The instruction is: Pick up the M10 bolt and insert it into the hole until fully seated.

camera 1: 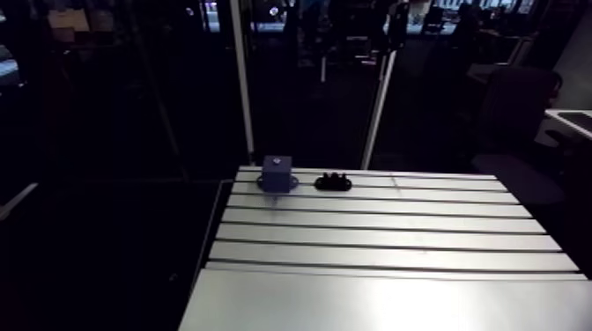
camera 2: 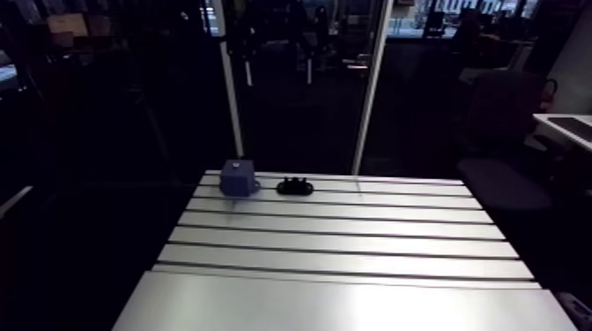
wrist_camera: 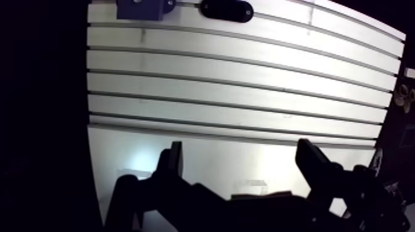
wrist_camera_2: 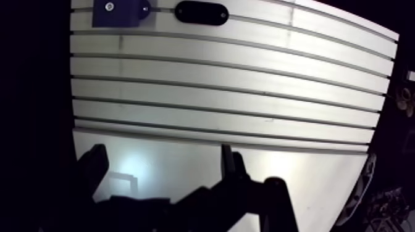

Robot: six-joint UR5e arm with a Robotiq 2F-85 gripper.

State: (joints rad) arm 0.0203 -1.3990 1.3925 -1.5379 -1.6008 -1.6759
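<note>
A blue block (camera 1: 277, 172) stands at the table's far edge, with a small round hole or insert in its top face (wrist_camera_2: 110, 7). Just right of it lies a low black oblong part (camera 1: 333, 182) with small bumps on top; I cannot make out a separate bolt. In the wrist view my gripper (wrist_camera: 241, 163) hovers over the near smooth strip of the table, open, with nothing between its dark fingers (wrist_camera: 171, 161). The blue block (wrist_camera: 145, 7) and the black part (wrist_camera: 226, 10) lie far ahead of the fingers. The gripper appears dark at the top of the arm view.
The slotted aluminium table (camera 1: 379, 238) has several grooves running across it between the gripper and the two parts. Its left edge (camera 1: 211, 238) drops into darkness. A dark office chair (camera 1: 520, 114) stands beyond the far right corner.
</note>
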